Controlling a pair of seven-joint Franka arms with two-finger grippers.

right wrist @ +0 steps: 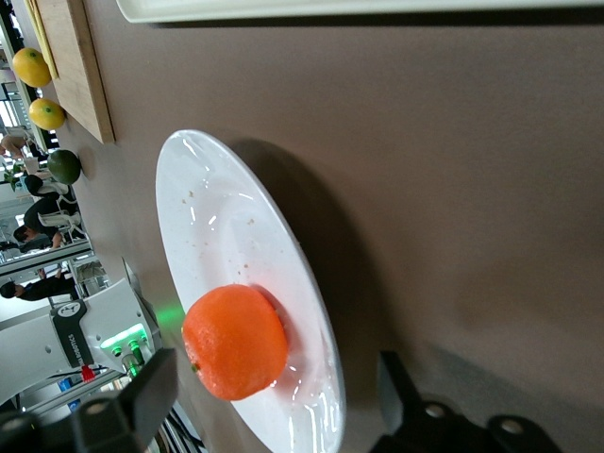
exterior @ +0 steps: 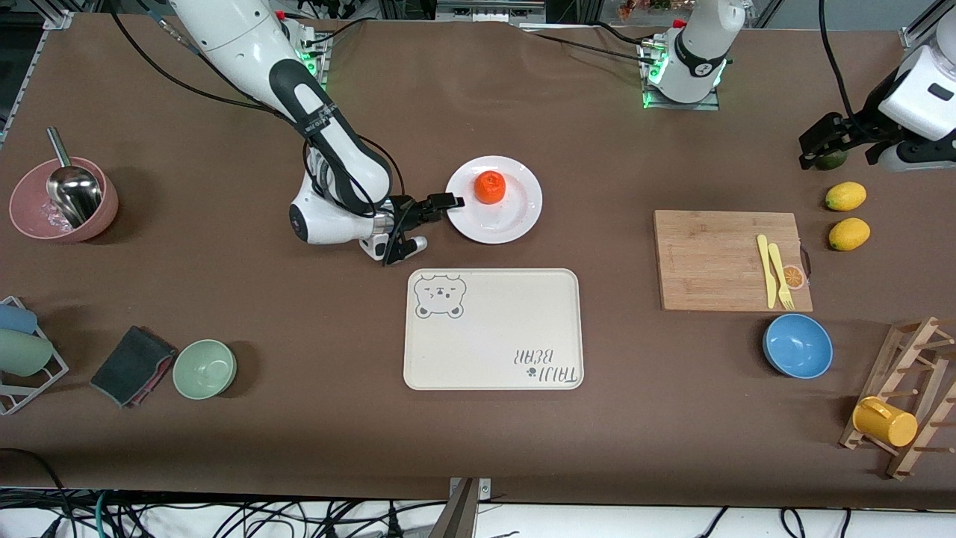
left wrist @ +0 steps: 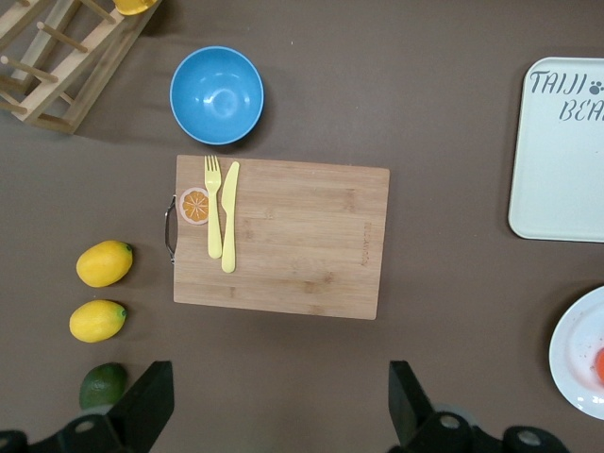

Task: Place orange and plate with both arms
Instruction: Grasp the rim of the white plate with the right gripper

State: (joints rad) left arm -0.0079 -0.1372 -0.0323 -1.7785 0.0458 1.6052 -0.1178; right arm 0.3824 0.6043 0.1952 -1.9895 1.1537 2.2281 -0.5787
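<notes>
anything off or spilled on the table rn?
Nothing spilled or damaged. The orange sits on the plate, a few specks on the plate. The right gripper is open at the plate's rim; the left gripper waits open over the dark green fruit.

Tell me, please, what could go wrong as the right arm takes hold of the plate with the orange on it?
The orange lies loose on the plate; a tilt could roll it off. The right gripper, open, straddles only the glossy rim, so the plate may slip or pivot. The left gripper waits open over a green fruit, too distant to help.
</notes>
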